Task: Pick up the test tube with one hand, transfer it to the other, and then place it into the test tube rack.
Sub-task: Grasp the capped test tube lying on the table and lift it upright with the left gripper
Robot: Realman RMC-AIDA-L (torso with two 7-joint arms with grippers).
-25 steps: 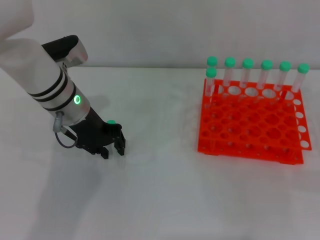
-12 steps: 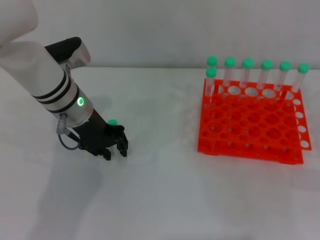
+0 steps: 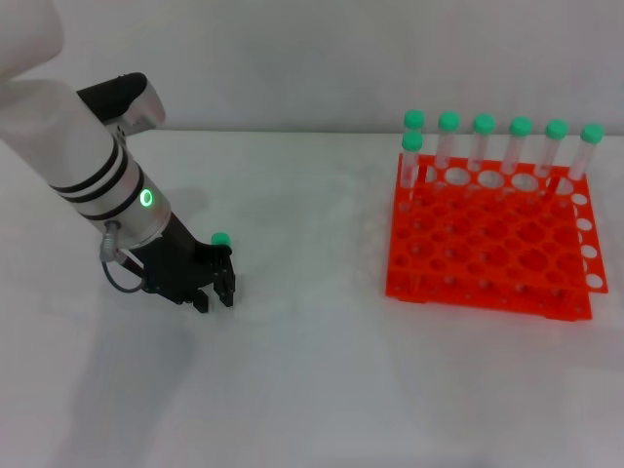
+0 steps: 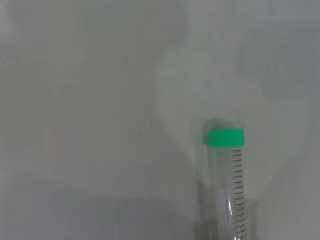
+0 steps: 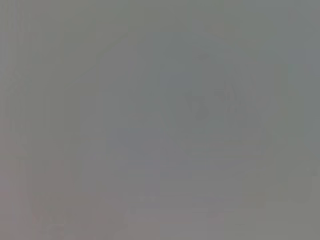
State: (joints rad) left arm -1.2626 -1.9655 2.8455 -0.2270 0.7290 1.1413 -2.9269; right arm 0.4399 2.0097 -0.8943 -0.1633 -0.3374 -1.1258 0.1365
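A test tube lies on the white table. Its green cap (image 3: pixel 220 238) shows just behind my left gripper (image 3: pixel 213 295), which hides the clear body in the head view. The left wrist view shows the tube (image 4: pixel 228 190) lying flat, cap away from the gripper. The left gripper, black on a white-silver arm with a green ring light, is down at the table over the tube. The orange-red rack (image 3: pixel 487 255) stands at the right, well apart. The right gripper is out of view.
Several identical green-capped tubes (image 3: pixel 484 136) stand upright along the rack's back row, and one more stands at its back left corner (image 3: pixel 411 156). White table lies between the left gripper and the rack. The right wrist view shows only a plain grey surface.
My left arm and gripper shifted a little right, then back left. The green cap has stayed in about the same spot on the table.
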